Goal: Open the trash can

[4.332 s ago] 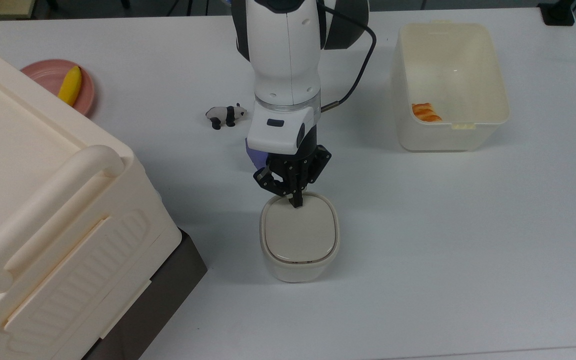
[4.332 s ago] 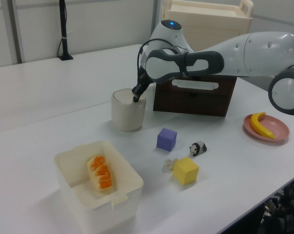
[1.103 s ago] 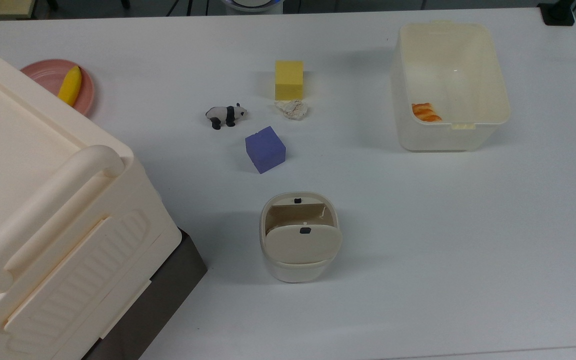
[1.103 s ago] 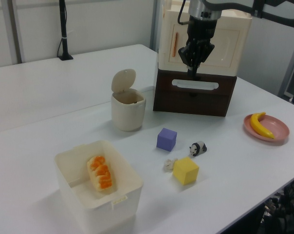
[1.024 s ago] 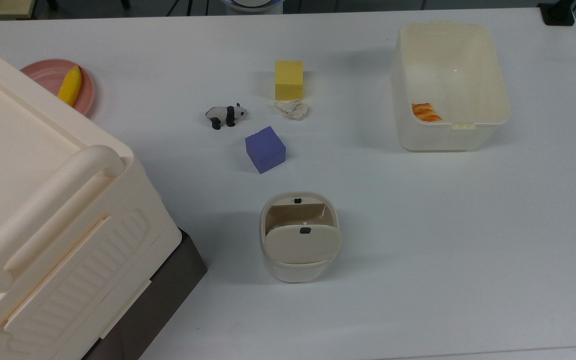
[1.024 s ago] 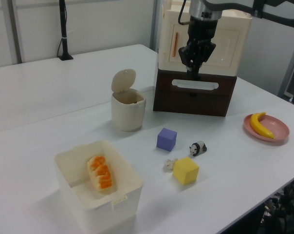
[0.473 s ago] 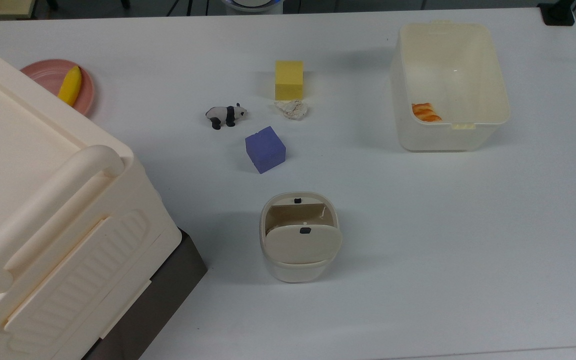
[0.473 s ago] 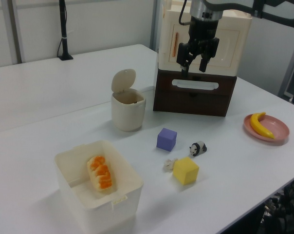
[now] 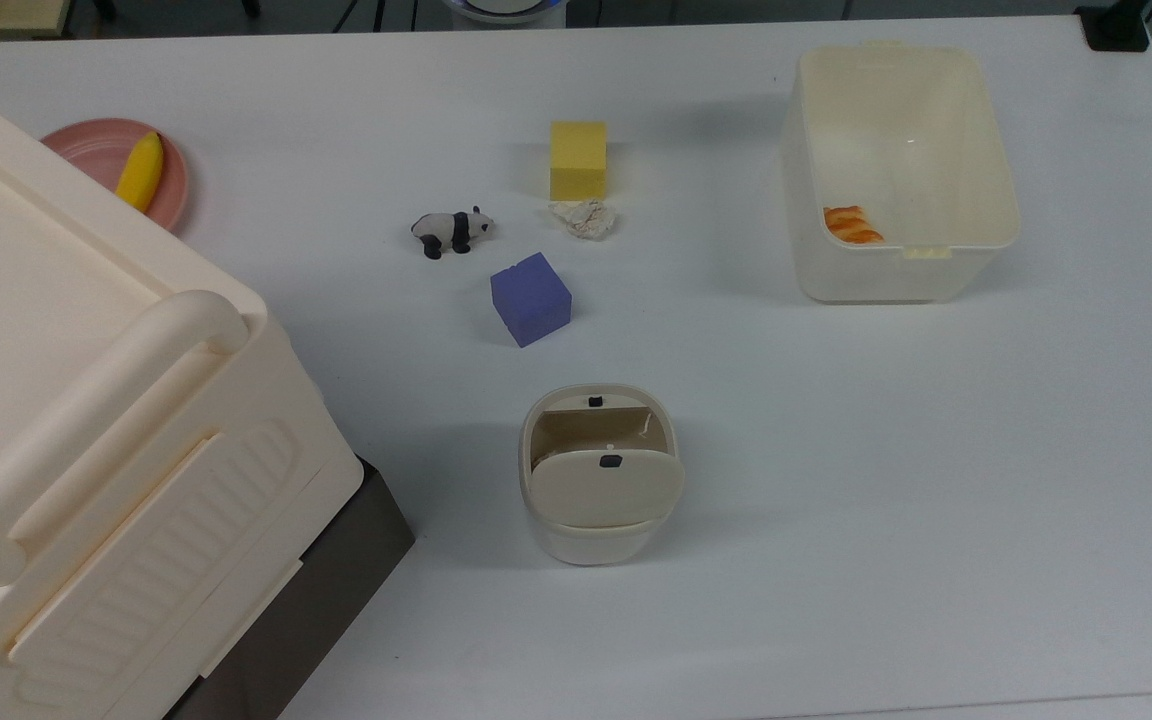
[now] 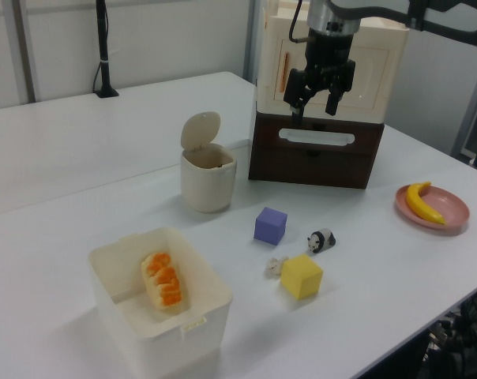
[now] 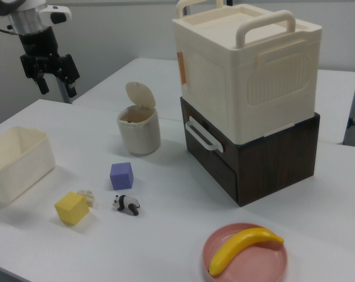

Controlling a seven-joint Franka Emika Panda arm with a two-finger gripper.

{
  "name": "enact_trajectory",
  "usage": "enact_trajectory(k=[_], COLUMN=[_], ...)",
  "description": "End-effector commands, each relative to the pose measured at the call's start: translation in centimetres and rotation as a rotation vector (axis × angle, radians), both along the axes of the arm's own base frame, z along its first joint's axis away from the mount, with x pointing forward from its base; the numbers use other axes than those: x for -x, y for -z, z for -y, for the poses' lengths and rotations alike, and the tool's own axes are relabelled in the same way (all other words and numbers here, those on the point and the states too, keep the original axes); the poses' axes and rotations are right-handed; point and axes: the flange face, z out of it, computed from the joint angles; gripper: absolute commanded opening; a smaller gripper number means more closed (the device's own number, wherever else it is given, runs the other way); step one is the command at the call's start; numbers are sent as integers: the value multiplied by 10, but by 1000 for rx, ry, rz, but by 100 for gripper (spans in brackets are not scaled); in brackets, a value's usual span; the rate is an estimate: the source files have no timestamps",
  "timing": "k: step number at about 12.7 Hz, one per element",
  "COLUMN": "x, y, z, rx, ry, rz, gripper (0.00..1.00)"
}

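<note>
One trash can on the table, near the middle, and its beige lid stands tipped up on its hinge with the mouth wide open — by the look of it the opening is done. No contact now: the tool hangs high above the table with its fingers spread apart and nothing between them, well apart from the can. My read is that no further push on the small black button is needed; the next move only calls for keeping the arm clear so the lid is not knocked shut. Looking down, the top view gives the button at the rim and the hollow inside, while the left view and the right view show the lid upright and the tool aloft. Around it: a purple cube just beyond, a toy panda, a yellow block, the translucent tub and the large cream box.
</note>
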Motion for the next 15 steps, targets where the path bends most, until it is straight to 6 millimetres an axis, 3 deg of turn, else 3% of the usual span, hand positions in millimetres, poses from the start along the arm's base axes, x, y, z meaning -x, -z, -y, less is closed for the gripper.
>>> enact_trajectory(k=[1,9,13,15], x=[0,-2,-6,-5], y=[9,10,6,7], z=[5,8,30,25], rx=[-6,7,-11,-13], ry=[8,-74,-19,3], rz=[-29,-27,-13,-9], gripper=[100,100,100,100])
